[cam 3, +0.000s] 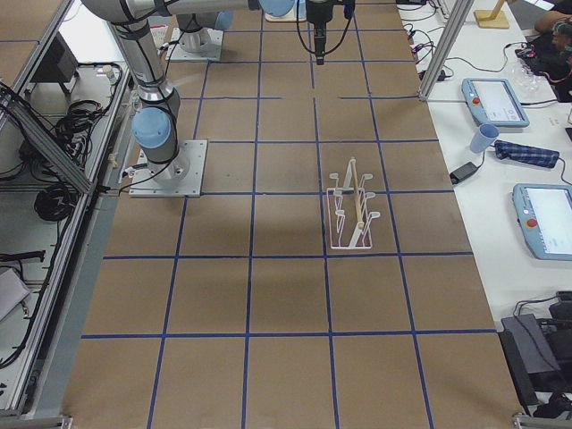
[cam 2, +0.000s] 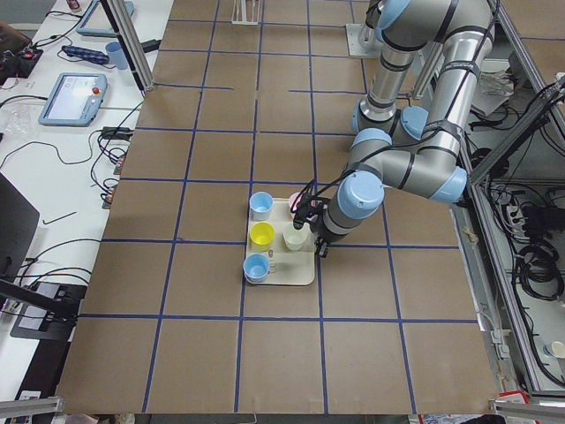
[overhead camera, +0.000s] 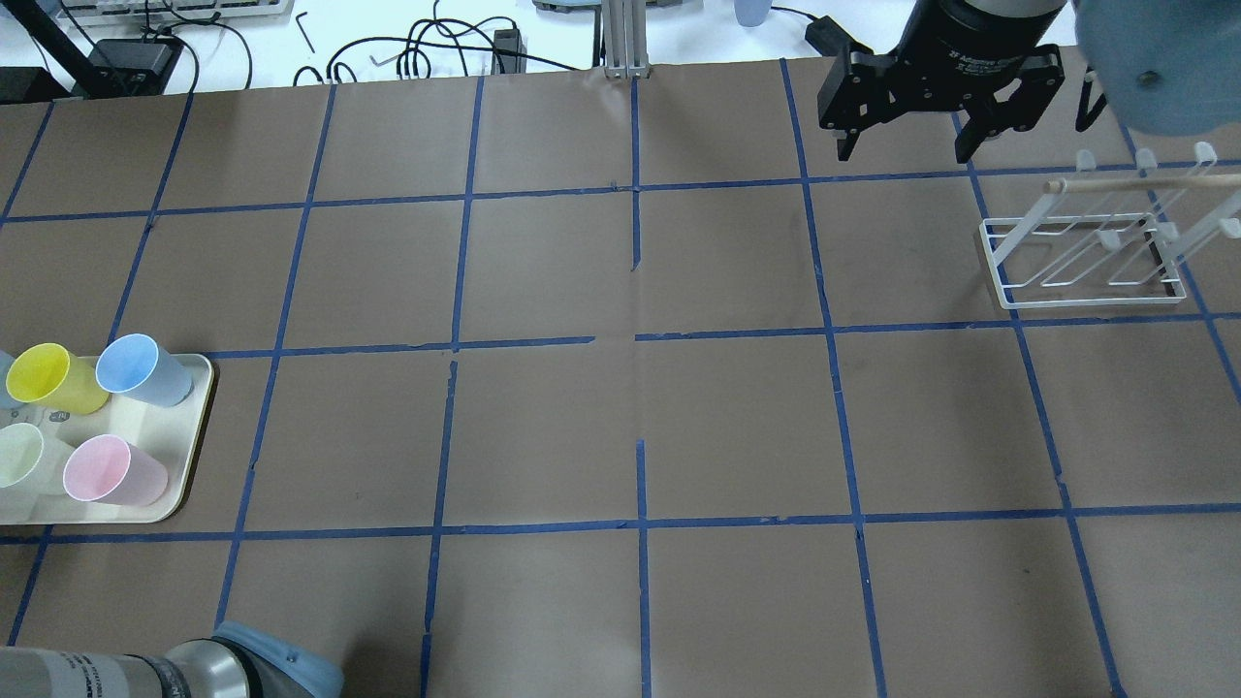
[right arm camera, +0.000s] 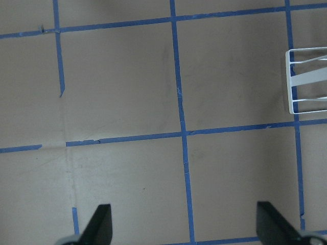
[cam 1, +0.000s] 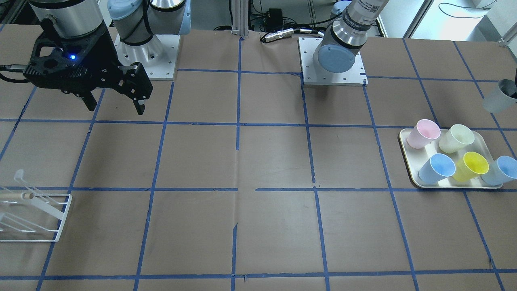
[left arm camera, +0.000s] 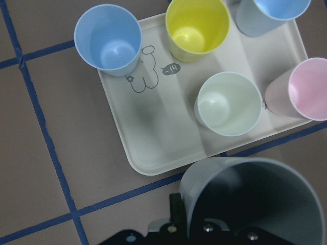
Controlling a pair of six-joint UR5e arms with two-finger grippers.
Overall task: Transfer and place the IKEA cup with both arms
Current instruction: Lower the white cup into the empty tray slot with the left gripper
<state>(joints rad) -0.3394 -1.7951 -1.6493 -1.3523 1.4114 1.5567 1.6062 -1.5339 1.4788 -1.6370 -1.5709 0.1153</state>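
Note:
The grey IKEA cup [left arm camera: 250, 201] fills the bottom of the left wrist view, held in my left gripper [cam 2: 311, 231] above the table just beside the tray's near edge. It also shows at the right edge of the front view [cam 1: 497, 97], lifted and tilted. The gripper's fingers pinch the cup's wall. My right gripper [overhead camera: 906, 145] is open and empty, hanging high over the far side of the table; it shows in the front view [cam 1: 115, 106] and in the right wrist view [right arm camera: 186, 229].
A cream tray [cam 1: 404, 141] holds a pink cup [cam 1: 423, 133], a pale green cup [cam 1: 456, 138], a yellow cup [cam 1: 470, 165] and two light blue cups [cam 1: 437, 167]. A white wire rack [overhead camera: 1076, 262] stands near my right gripper.

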